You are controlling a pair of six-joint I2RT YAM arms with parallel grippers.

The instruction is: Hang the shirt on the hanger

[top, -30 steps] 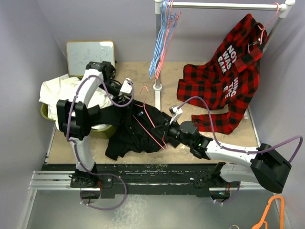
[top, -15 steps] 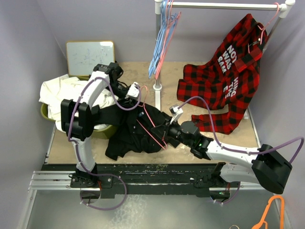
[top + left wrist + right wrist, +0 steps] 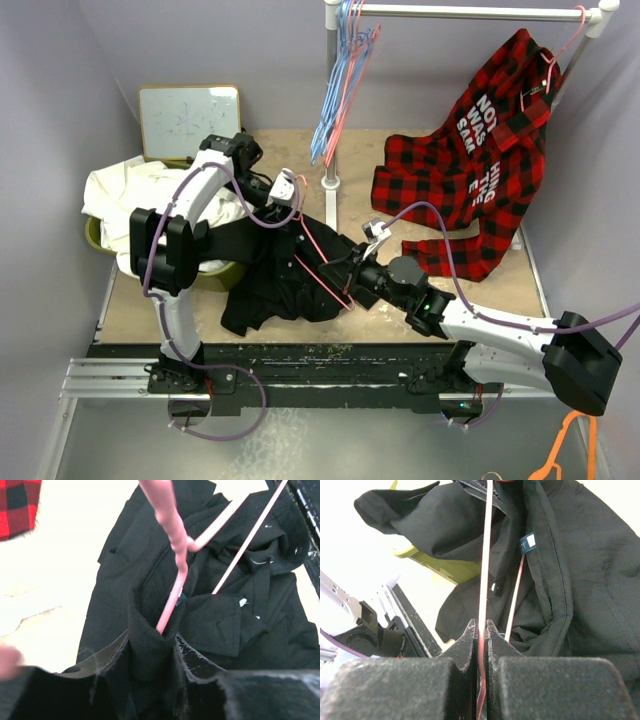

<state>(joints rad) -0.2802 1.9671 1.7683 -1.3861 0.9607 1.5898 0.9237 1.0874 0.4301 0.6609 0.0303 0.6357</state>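
Near the front edge, left of middle: the shirt (image 3: pixel 262 290) lies crumpled in a dark heap. Its upper part is drawn up toward the left gripper (image 3: pixel 291 190), and one fold lies over the rim of the green bin (image 3: pixel 93 237).
Hanger: the hanger (image 3: pixel 322 268) slants across the shirt. Its hook end is up by the left gripper and its thin wires run down to the right gripper (image 3: pixel 352 283). In the left wrist view one pink arm dips into a fold of the black cloth.
Left gripper: it is closed on a bunched fold of the shirt — the cloth fills the gap between its fingers (image 3: pixel 102 662), and the pink wire goes down into the same fold.
Right gripper: it is clamped on a single wire of the hanger, its fingers (image 3: pixel 462 647) almost meeting around it, well above the shirt.
Left edge: a white garment (image 3: pixel 130 190) is heaped over the green bin, with a whiteboard (image 3: pixel 188 120) behind it at the far left corner.
Far edge: light-blue hangers (image 3: pixel 328 115) hang from the rail (image 3: pixel 470 12).
Far right corner: a plaid shirt (image 3: pixel 470 170) hangs from the rail and spills onto the worktop — well apart from the black one.
Off the worktop, front right: an orange hanger (image 3: pixel 572 445).
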